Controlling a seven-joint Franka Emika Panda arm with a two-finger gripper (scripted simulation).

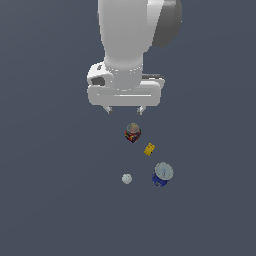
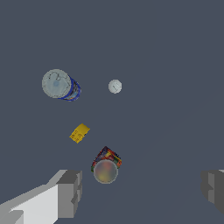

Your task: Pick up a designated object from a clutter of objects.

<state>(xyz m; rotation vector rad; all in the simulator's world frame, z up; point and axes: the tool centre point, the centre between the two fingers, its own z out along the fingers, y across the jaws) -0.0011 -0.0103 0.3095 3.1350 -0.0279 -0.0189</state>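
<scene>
**Gripper open above the clutter, yellow block untouched**

Ext. view: the white Panda arm [image 1: 131,35] comes down from the top of frame, w/ the gripper [image 1: 124,109] pointing down over a plain dark grey surface [image 1: 50,200]. Its 2 fingertips sit well apart, nothing between them, so it's open and empty. It appears to hang above the items, not touching any.

4 small items sit below it in a loose group, all apart from each other:
- Red multicoloured can [image 1: 132,133], upright, pale top showing; nearest the gripper, just under the fingertips in the ext. view.
- Yellow block [image 1: 149,149], the target; smallest thing here, lying tilted, just beside the red can toward the ext. view's right and lower down in frame. It's between the red can and the blue can.
- Blue can [image 1: 162,174] w/ pale top, leaning a bit, further toward the ext. view's right.
- White ball [image 1: 127,178], on the ext. view's left of the blue can, near it but not touching.

Wrist view: both grey fingers [image 2: 70,192] show at the frame edges, wide apart. The red can [image 2: 106,165] sits between them, closer to 1 finger. The yellow block [image 2: 79,133] has a slightly darker mark on its face and lies beyond the can, outside the finger gap. Blue can [image 2: 61,85] and white ball [image 2: 115,86] are further out, well apart from the gripper.
</scene>
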